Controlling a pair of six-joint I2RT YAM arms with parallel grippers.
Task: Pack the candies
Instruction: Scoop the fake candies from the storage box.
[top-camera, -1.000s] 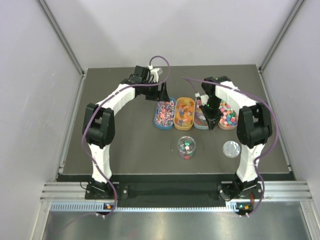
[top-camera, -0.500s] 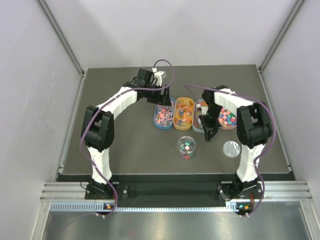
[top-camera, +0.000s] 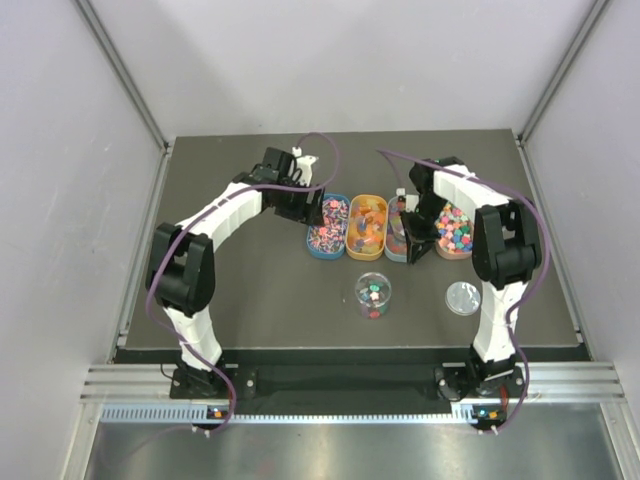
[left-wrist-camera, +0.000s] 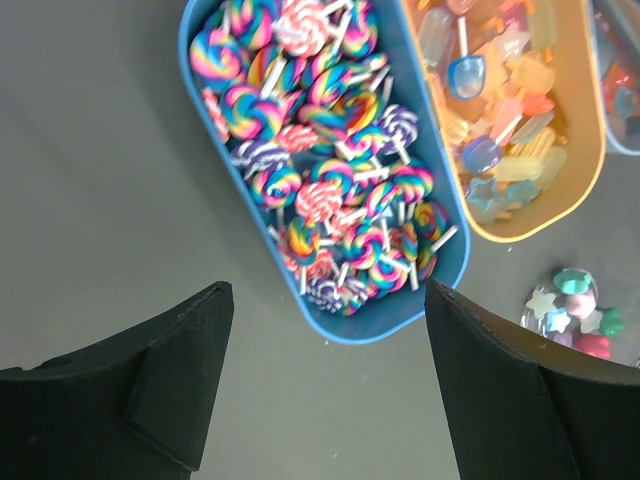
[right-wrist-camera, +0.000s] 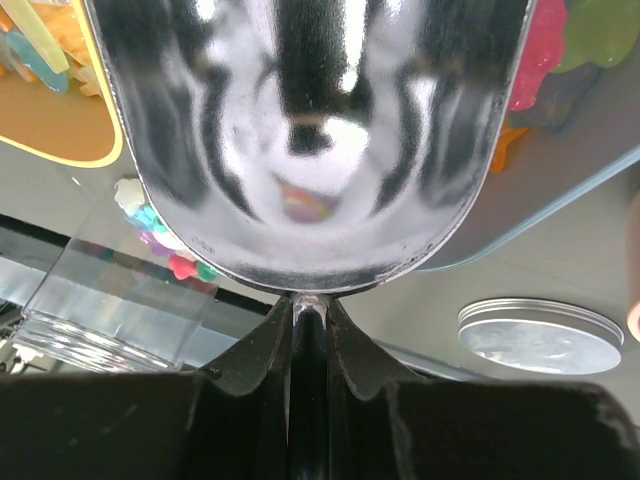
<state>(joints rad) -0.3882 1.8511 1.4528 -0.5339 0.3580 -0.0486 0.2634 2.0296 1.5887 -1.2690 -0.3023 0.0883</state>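
The candies fill four oval trays in a row: swirl lollipops in the blue tray (top-camera: 328, 228) (left-wrist-camera: 320, 170), orange gummies in the orange tray (top-camera: 367, 226) (left-wrist-camera: 510, 110), more in the light-blue tray (top-camera: 399, 236) and bright cubes in the peach tray (top-camera: 456, 230). A clear jar (top-camera: 373, 294) (left-wrist-camera: 577, 312) in front holds a few candies. My left gripper (top-camera: 303, 206) (left-wrist-camera: 328, 300) is open and empty above the left edge of the blue tray. My right gripper (top-camera: 413, 240) (right-wrist-camera: 310, 310) is shut on the handle of a metal scoop (right-wrist-camera: 310, 130), which looks empty, over the light-blue tray (right-wrist-camera: 560, 205).
A round clear lid (top-camera: 463, 298) (right-wrist-camera: 540, 335) lies on the mat to the right of the jar. The jar also shows in the right wrist view (right-wrist-camera: 105, 295), low and to the left of the scoop. Grey walls enclose the dark mat (top-camera: 250, 300).
My left gripper has drawn toward the front, from the blue tray's far end. My right gripper dipped toward the jar with the scoop, then came back over the light-blue tray.
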